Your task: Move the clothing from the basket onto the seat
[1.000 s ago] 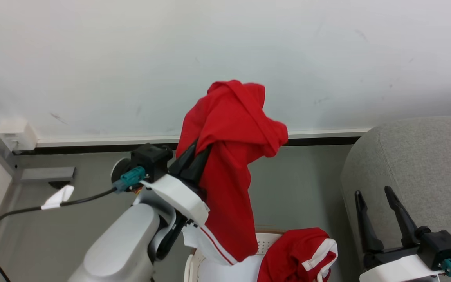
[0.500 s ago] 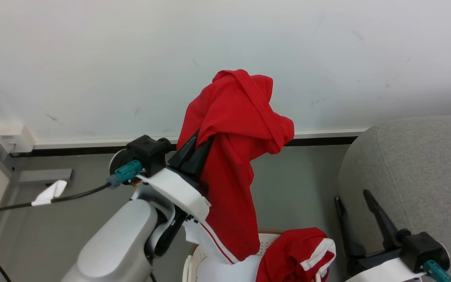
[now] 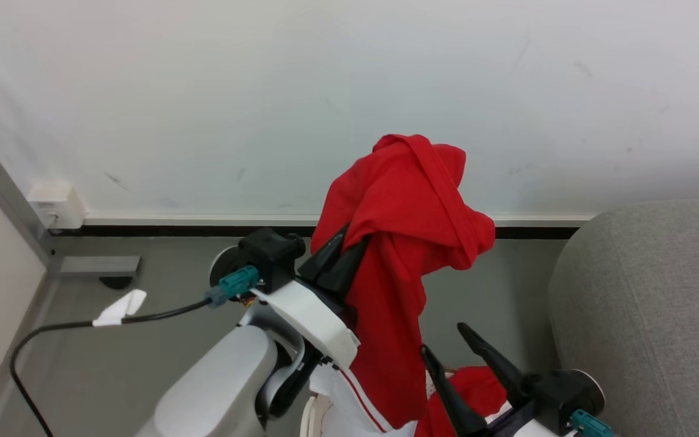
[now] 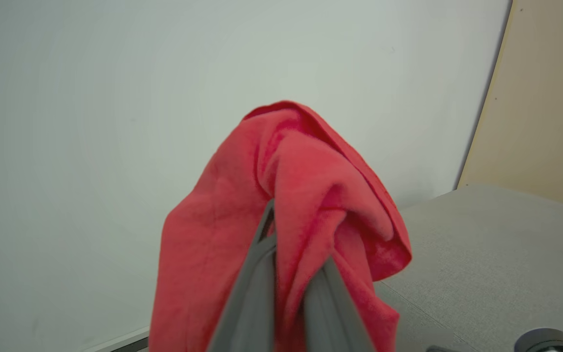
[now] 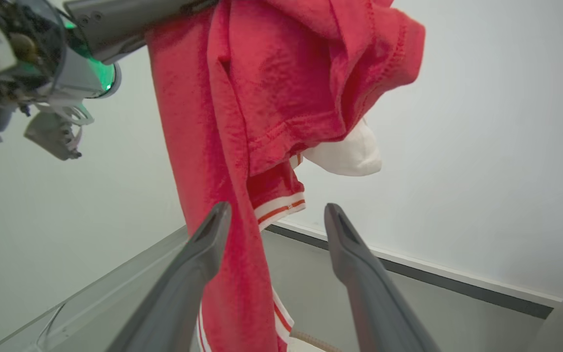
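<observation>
Nearest, the right gripper (image 3: 443, 340) stands with its fingers spread, grasping nothing, just beside the hanging cloth; below it a second garment (image 3: 477, 385) lies bunched in the basket (image 3: 309, 419), of which little but a bit of pale rim shows. Above, the left gripper (image 3: 340, 261) is clamped on a fold of the garment (image 3: 404, 230), which drapes over its fingers and hangs in a long limp tail toward the basket; the hem may touch it, though the frame edge hides that. It looks light, soft and floppy, likely to swing and trail; the bunched fold is a fair hold, and the white-banded lower part suits a second one. The seat (image 3: 647, 303) lies at the right; farthest, the wall (image 3: 204, 91).
</observation>
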